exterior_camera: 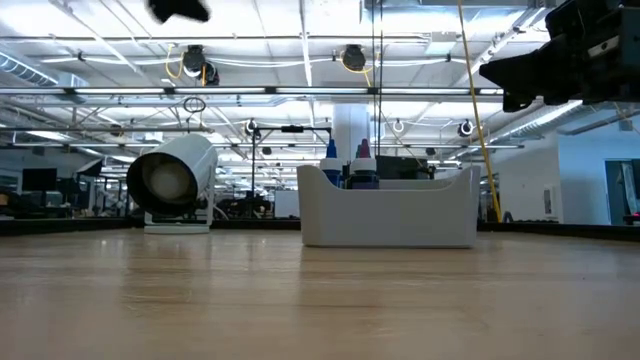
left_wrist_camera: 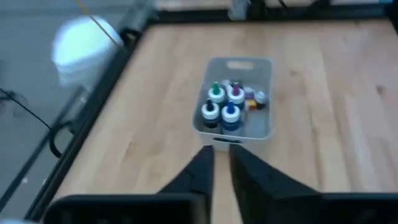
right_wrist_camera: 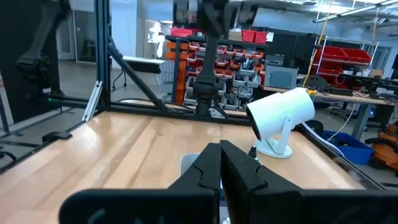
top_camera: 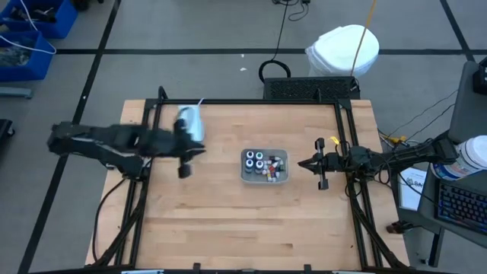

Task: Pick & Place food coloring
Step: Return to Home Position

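The food coloring bottles (left_wrist_camera: pixel 224 104) stand upright in a grey tray (top_camera: pixel 264 178) at the table's middle. The dark-bodied ones with white, teal and blue tops (top_camera: pixel 255 160) fill its left part, and smaller white-capped ones (top_camera: pixel 273 172) lie to their right. Only their tops (exterior_camera: pixel 361 162) rise over the tray wall in the low view. My left gripper (left_wrist_camera: pixel 222 155) hovers left of the tray, pointing at it, open by a narrow gap. My right gripper (right_wrist_camera: pixel 221 155) hovers just right of the tray, shut, pointing left.
A white cylindrical device on a small stand (top_camera: pixel 190 123) sits on the table's far left part, close behind my left arm. A black metal frame (top_camera: pixel 251 101) borders the table. Bare wood (top_camera: pixel 251 228) lies between the tray and the near edge.
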{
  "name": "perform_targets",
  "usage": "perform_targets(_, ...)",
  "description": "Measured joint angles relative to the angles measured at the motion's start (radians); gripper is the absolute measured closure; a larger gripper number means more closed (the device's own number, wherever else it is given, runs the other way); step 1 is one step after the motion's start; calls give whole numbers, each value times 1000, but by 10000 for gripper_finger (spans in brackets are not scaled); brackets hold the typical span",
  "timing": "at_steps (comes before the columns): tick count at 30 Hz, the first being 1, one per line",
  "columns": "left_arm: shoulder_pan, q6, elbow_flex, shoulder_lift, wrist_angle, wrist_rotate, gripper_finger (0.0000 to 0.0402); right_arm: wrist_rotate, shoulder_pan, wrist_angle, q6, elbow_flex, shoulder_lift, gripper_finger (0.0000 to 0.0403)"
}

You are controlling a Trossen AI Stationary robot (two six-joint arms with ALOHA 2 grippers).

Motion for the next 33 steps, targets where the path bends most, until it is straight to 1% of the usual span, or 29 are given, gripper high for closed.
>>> perform_targets(2, -61, -26, -206, -145, 148, -78, 377, 0, 0, 0, 12, 0, 0, 403)
perform_targets(4, -102, -29, -393, -273, 291, -110, 393, 1, 0, -4, 20, 0, 0, 403)
perform_targets(6, -122, -25, -561, -384, 438, -117, 389, 1, 0, -7, 32, 0, 0, 403)
perform_targets(8, -133, -17, -703, -476, 567, -124, 382, 2, 0, -12, 37, 0, 0, 403)
perform_targets(10, -135, -8, -818, -551, 666, -119, 379, 2, 0, -18, 52, 0, 1, 403)
perform_targets(12, -136, 27, -902, -623, 726, -99, 382, 9, 0, -19, 67, 0, 0, 403)
perform_targets(14, -150, 76, -954, -691, 769, -87, 391, 29, 0, -11, 58, 0, 0, 403)
perform_targets(17, -168, 179, -1026, -784, 831, -90, 396, 10, 0, -5, 51, 0, 0, 403)
perform_targets(21, -160, 300, -1100, -859, 949, -11, 397, 1, -16, -55, 56, 0, -2, 403)
perform_targets(25, -127, 323, -1103, -907, 939, 1, 397, -1, -49, -67, 94, 0, -23, 403)
perform_targets(28, -115, 332, -1103, -944, 918, 1, 399, -3, -52, -78, 97, -17, -54, 403)
perform_targets(31, -113, 327, -1103, -980, 882, 6, 399, 1, -45, -80, 97, -41, -111, 403)
perform_targets(33, -117, 314, -1103, -1007, 850, 25, 399, 2, -46, -125, 97, -40, -161, 403)
